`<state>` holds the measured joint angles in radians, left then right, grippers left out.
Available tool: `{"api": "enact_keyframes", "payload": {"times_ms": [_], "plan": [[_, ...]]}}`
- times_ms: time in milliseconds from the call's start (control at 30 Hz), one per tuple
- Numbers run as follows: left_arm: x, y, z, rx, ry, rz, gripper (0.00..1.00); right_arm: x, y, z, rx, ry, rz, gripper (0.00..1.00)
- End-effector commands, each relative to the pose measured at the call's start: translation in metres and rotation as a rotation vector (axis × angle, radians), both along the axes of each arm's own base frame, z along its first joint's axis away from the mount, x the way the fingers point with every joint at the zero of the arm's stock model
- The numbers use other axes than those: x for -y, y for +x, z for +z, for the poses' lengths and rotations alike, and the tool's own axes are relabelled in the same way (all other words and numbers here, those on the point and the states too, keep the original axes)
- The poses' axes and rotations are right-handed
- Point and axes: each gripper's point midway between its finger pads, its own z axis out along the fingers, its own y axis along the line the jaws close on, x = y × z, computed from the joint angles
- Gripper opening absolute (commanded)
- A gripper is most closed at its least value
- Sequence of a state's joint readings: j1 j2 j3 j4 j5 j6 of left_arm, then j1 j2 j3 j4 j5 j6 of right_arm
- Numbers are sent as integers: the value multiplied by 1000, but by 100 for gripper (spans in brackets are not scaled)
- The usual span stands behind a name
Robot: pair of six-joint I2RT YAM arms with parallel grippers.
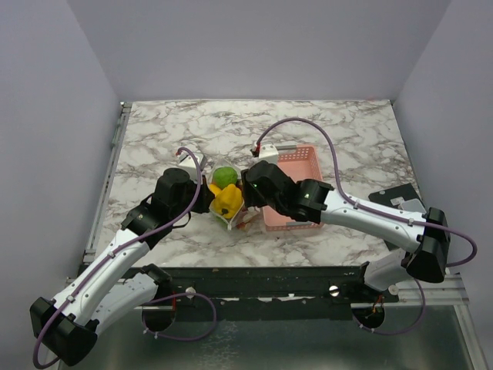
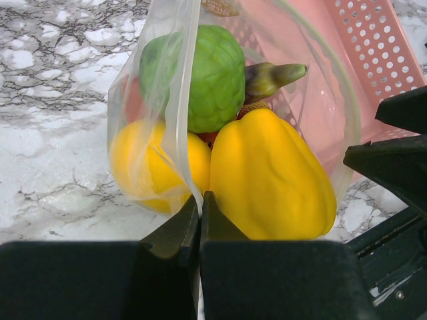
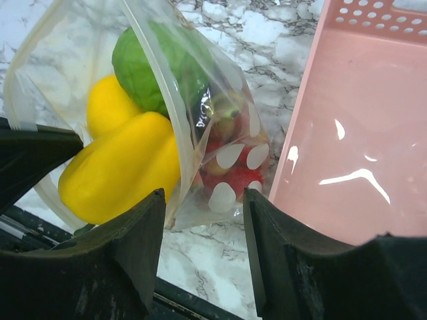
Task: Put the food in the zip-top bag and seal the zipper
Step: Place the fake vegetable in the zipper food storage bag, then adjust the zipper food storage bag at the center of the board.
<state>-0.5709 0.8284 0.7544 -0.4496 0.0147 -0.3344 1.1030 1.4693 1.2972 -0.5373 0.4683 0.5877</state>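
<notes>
Marble table (image 1: 169,131): left wrist alone shows left hand (image 2: 200,208) pinching bag (image 2: 162,80).

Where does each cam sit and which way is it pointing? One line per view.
Top external: above and behind the bases, looking down on the marble table; left arm and right arm both show.
Left wrist: low, facing the zip-top bag, pink basket behind; left gripper shut on the bag's edge.
Right wrist: angled down at the bag, basket at image right; right gripper with jaws apart.
Both wrists share: bag, yellow fruit, green fruit, basket.
</notes>
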Motion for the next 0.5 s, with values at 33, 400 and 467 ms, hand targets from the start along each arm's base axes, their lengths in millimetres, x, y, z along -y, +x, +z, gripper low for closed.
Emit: {"api": "enact_keyframes", "payload": {"times_ms": [33, 400, 467], "plan": [[4, 0, 9, 28, -28, -14, 0, -8, 17, 24, 72, 74, -76, 53], [5, -2, 10, 28, -32, -22, 0, -21, 26, 5, 38, 71, -102, 42], [6, -2, 10, 29, -34, -27, 0, -21, 27, 0, 29, 70, -107, 39]]}}
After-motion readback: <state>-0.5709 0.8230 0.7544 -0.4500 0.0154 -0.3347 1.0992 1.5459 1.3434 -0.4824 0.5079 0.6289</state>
